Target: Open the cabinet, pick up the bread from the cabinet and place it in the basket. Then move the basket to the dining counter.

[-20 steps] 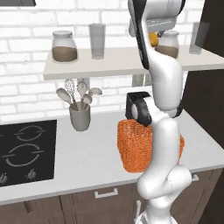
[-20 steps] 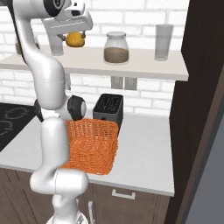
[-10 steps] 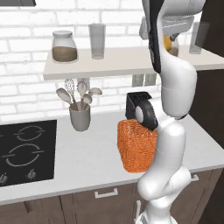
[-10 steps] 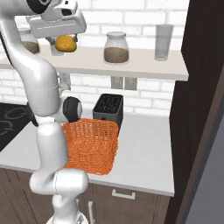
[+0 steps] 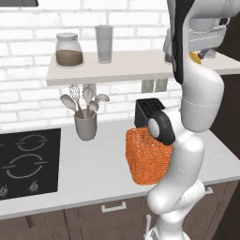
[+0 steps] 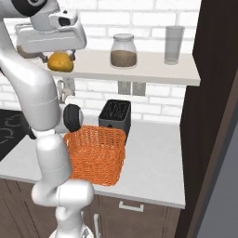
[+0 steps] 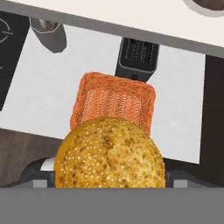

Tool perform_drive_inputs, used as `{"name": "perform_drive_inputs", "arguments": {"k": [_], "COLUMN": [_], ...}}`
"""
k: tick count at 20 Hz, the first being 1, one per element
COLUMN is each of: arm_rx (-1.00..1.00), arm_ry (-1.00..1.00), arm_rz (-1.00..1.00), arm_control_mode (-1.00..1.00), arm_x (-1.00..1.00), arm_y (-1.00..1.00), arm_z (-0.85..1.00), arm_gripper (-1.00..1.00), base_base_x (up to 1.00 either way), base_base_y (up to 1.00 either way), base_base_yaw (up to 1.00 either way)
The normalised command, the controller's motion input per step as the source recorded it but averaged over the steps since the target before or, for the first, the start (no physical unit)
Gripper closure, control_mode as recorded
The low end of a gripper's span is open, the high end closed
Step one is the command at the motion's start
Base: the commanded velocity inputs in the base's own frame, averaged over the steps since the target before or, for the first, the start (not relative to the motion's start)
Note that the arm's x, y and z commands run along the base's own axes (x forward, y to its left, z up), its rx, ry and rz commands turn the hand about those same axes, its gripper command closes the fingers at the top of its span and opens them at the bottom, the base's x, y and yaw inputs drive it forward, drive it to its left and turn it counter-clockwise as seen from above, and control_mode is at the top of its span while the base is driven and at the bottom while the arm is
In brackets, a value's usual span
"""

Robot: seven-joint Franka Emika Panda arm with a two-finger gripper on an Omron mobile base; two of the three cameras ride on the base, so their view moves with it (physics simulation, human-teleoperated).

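My gripper (image 6: 60,59) is raised at shelf height and shut on the bread (image 6: 60,62), a round golden seeded bun (image 7: 109,153) that hides the fingertips in the hand view. In the left base view the bread (image 5: 195,57) peeks out under the hand. The orange woven basket (image 7: 113,103) stands open-topped on the grey worktop, directly below the bun and well apart from it. This basket (image 6: 95,155) sits in front of the black toaster (image 6: 115,116), and in the left base view the arm partly hides the basket (image 5: 143,157). The dining counter is out of view.
A white shelf (image 6: 148,69) carries a jar of brown contents (image 6: 123,50) and a glass (image 6: 173,44). A grey utensil holder (image 5: 86,123) and a black hob (image 5: 26,164) lie to the left. A tall dark brown panel (image 6: 214,116) bounds the right side.
The hand has carried the bread away from the shelf and a little lower, out over the basket. Basket, toaster and camera have stayed put.
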Motion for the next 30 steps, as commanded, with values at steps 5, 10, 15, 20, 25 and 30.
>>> {"name": "perform_drive_inputs", "arguments": {"k": [5,10,15,20,25,30], "arm_rx": [0.0,0.0,-0.02,-0.05,-0.04,0.03], "arm_ry": [0.0,0.08,0.38,0.6,0.17,-0.28], "arm_rz": [0.01,0.0,0.0,-0.08,-0.01,0.0], "arm_control_mode": [-1.0,-1.0,-1.0,-1.0,-1.0,-1.0], "arm_x": [-1.0,-1.0,-1.0,-0.96,-0.59,-0.26], "arm_y": [-0.02,-0.11,-0.14,-0.07,0.0,-0.02], "arm_z": [-0.8,-0.58,-0.02,0.01,-0.03,-0.53], "arm_gripper": [1.0,1.0,1.0,1.0,1.0,1.0], "base_base_x": [0.0,0.0,0.0,0.0,0.0,0.0], "base_base_y": [0.0,0.0,0.0,0.0,0.0,0.0], "base_base_yaw": [0.0,0.0,0.0,0.0,0.0,0.0]}}
